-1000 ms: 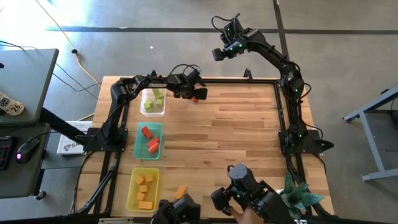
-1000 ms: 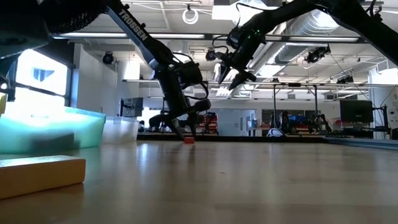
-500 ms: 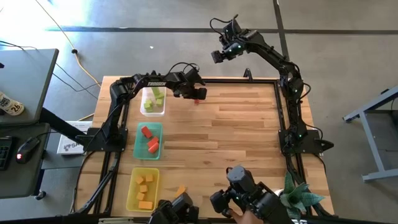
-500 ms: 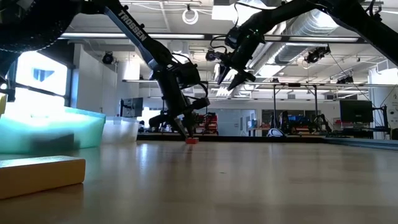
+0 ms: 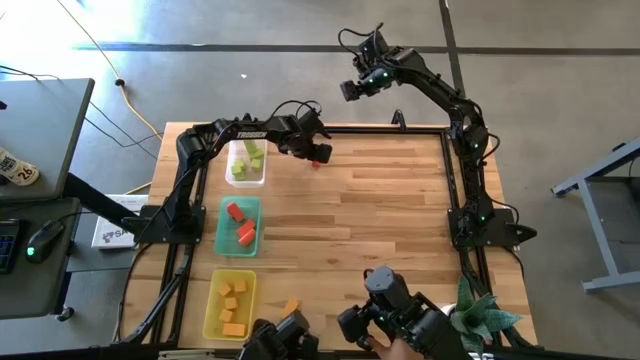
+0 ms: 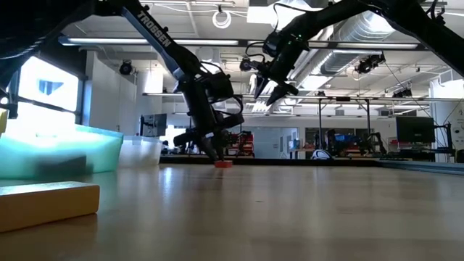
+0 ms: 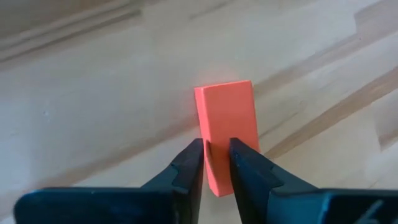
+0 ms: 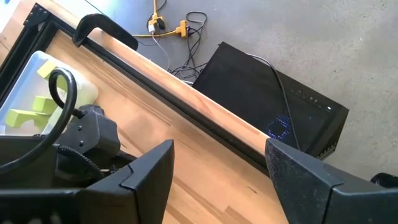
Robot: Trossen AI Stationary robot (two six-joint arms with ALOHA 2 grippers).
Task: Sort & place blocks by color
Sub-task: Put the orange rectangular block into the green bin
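A red block point(image 7: 227, 124), a short bar, lies flat on the wooden table point(image 5: 380, 220) near its far edge. My left gripper point(image 5: 316, 153) stands over the bar's near end, pointing steeply down, and is shut on it; the low view shows its tips at the red block point(image 6: 223, 164). My right gripper point(image 5: 350, 88) hangs open and empty, high above the table's far edge; its wrist view shows the wide-apart fingers point(image 8: 143, 180). More blocks lie in the trays at the table's left. My left gripper meets the red bar's end nearest the wrist camera point(image 7: 216, 165), coming from above and slanting steeply down. Its fingers point(image 7: 189, 165) stand close together, with a narrow strip of red between them. The gap is narrower than the bar; how the tips grip it is hidden by the fingers. The bar rests on the table.
Along the left side stand a clear tray point(image 5: 246, 163) with yellow-green blocks, a green tray point(image 5: 238, 225) with red blocks and a yellow tray point(image 5: 230, 303) with orange blocks. A loose orange block point(image 5: 290, 307) lies near the front edge. The operator's dark hand-held leader arms are at the front.
My left gripper has stayed over the red block, rolled a little about its own axis and shut from open to nearly closed on the block. The block has stayed on the table and looks slightly turned in the low view.
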